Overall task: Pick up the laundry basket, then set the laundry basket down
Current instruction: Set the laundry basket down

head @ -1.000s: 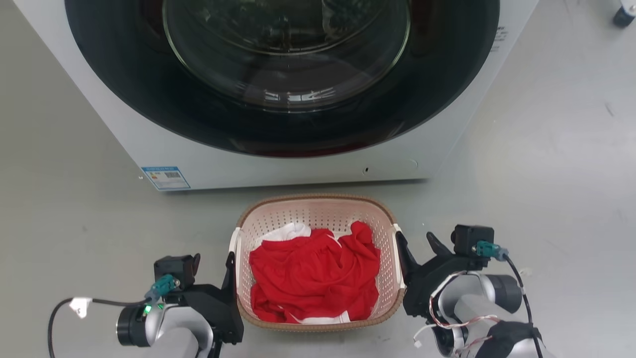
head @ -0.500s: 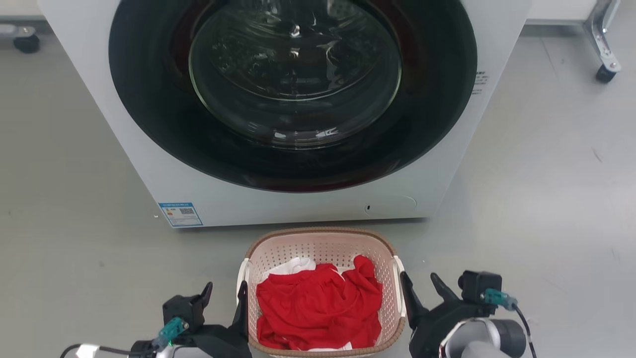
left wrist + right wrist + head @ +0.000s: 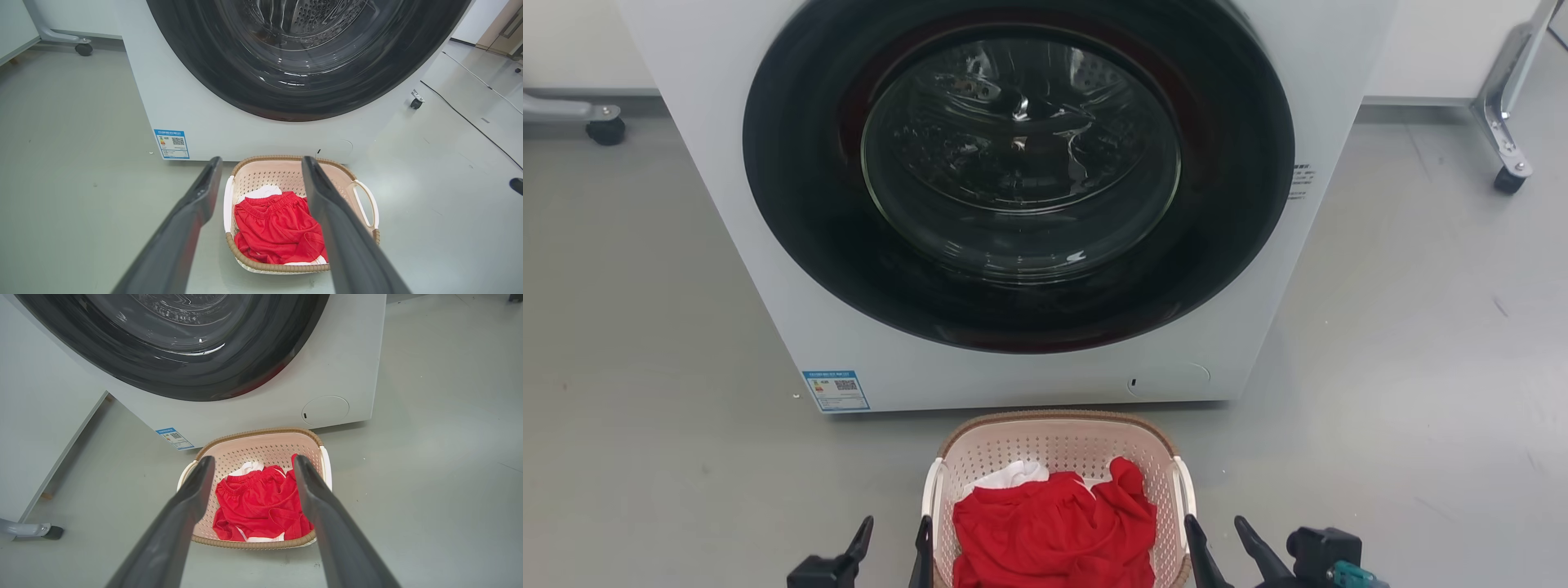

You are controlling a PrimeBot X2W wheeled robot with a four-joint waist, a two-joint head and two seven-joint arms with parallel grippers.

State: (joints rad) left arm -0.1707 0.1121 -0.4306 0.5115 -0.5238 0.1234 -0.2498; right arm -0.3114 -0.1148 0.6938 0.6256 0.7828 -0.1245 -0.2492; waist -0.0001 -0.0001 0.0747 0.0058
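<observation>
The laundry basket sits on the grey floor just in front of the washer, centred below its round dark door. Its far rim is near the washer's white base panel but apart from it. Red clothing and a little white cloth lie inside.

Your left gripper is farther from the washer, off the basket's left side, with its two dark fingers spread wide and holding nothing. Your right gripper mirrors it off the right side, equally wide and empty. In the head view each inner finger stands just beside a white side handle; I cannot tell whether they touch. The wrist views look down on the basket, so both grippers seem to sit above it.

With the basket grounded and ungripped, you are either reaching before the lift or just past the put-down; this moment alone does not settle which. If the lift is ahead, bring each gripper toward the washer and down until a handle lies between its fingers. Then close both and raise the arms together so the load stays level.
</observation>
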